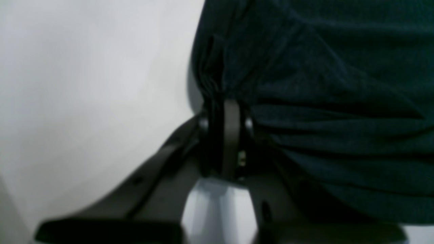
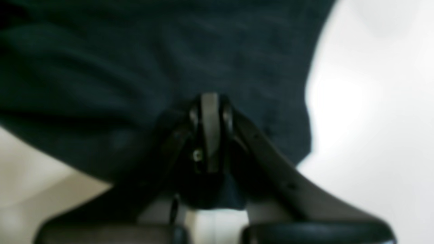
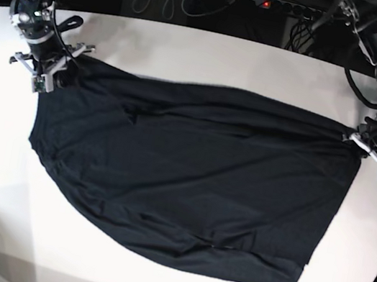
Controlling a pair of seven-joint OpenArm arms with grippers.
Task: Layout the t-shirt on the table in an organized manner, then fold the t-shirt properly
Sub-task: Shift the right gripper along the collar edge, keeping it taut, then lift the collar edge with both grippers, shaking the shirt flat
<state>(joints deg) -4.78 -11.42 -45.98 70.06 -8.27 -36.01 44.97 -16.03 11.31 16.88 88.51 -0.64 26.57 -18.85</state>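
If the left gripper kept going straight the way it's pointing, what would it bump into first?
The left gripper is already shut on the edge of the t-shirt, so more bunched black fabric comes first. It looks like only the white table lies under that, though depth is hard to judge.

Soft, matt black cloth t-shirt (image 3: 189,178) lies on the smooth, matt white table (image 3: 189,53).
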